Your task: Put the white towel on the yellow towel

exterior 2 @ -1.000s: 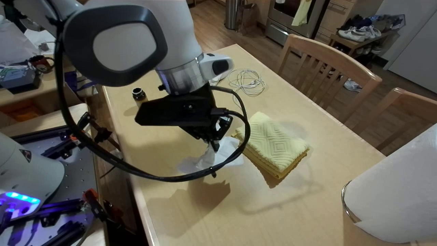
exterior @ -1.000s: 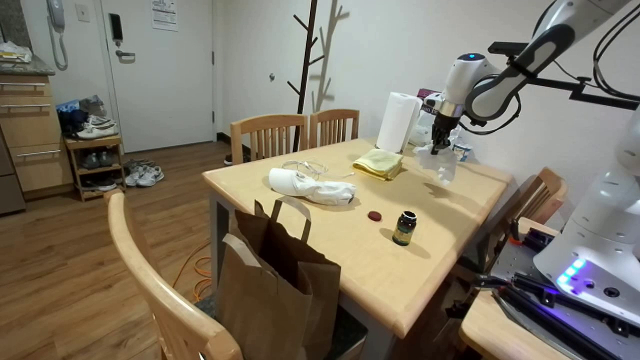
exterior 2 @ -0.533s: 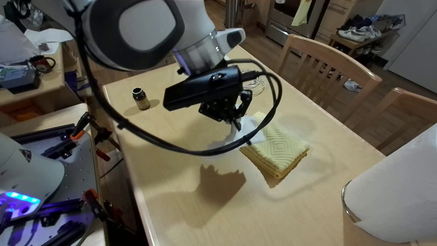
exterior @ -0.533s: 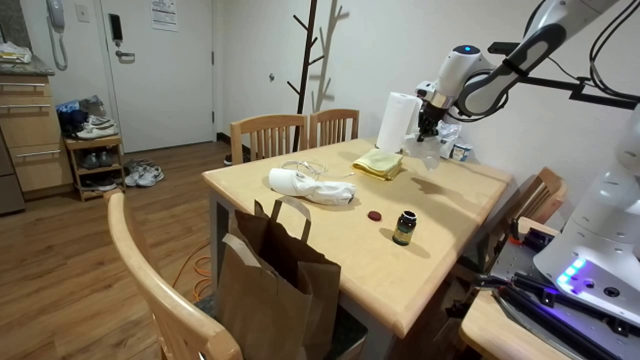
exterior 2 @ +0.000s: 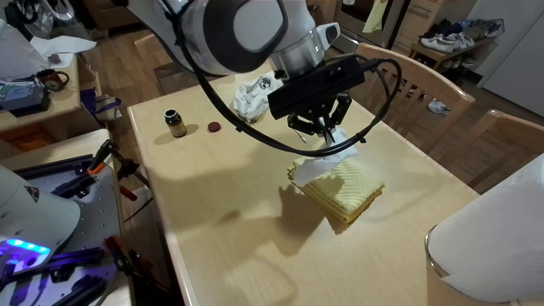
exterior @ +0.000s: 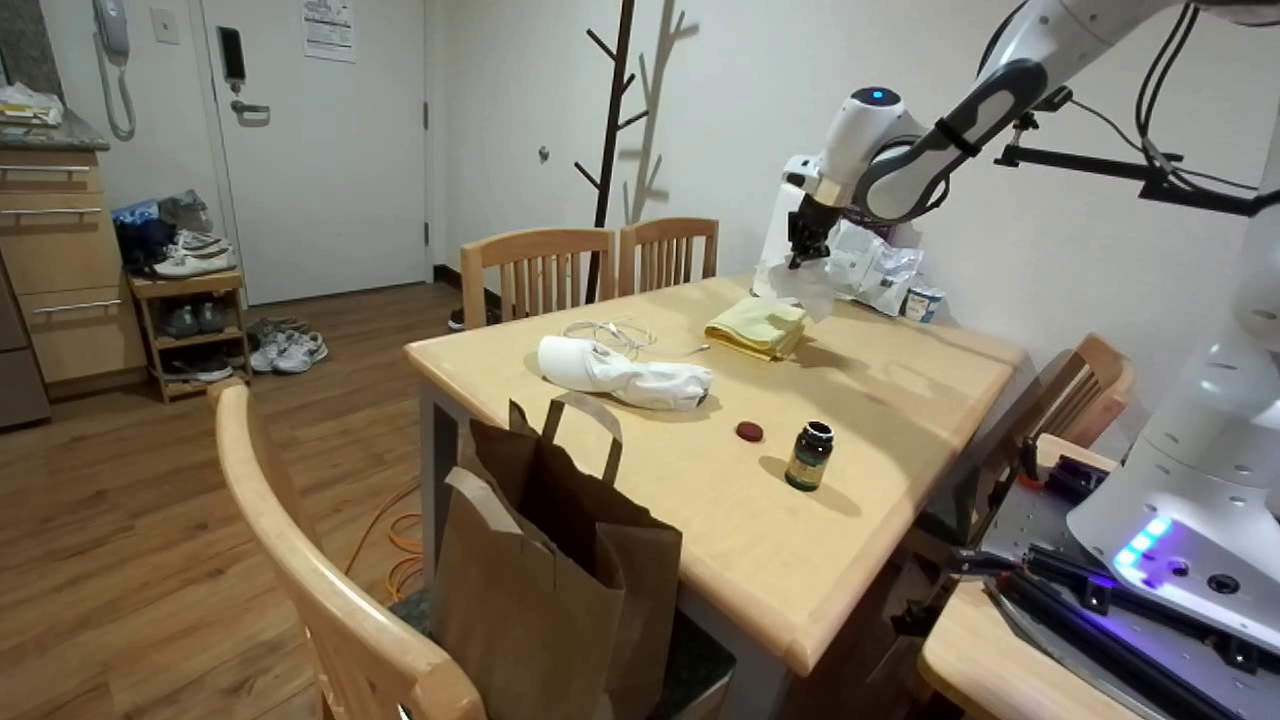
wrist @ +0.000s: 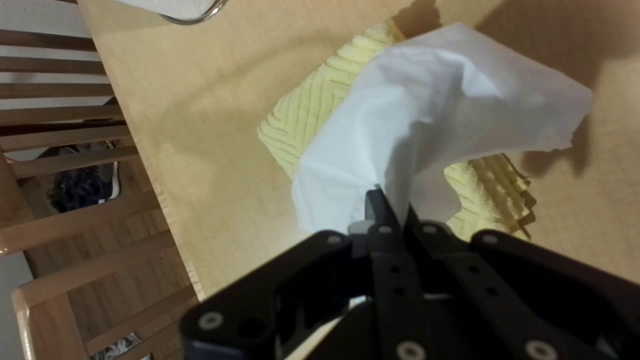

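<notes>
Paper towel [wrist: 425,110], white, creased, over ridged yellow towel [exterior 2: 355,187]

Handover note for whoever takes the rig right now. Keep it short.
Gripper: shut on the white paper towel, which hangs from it.
Yellow towel: folded on the table, partly covered by the white paper towel in the wrist view; can't tell if they touch.
Done: white paper towel gripped and lifted.
Left: probably centre it, lower it, open, back off.
</notes>
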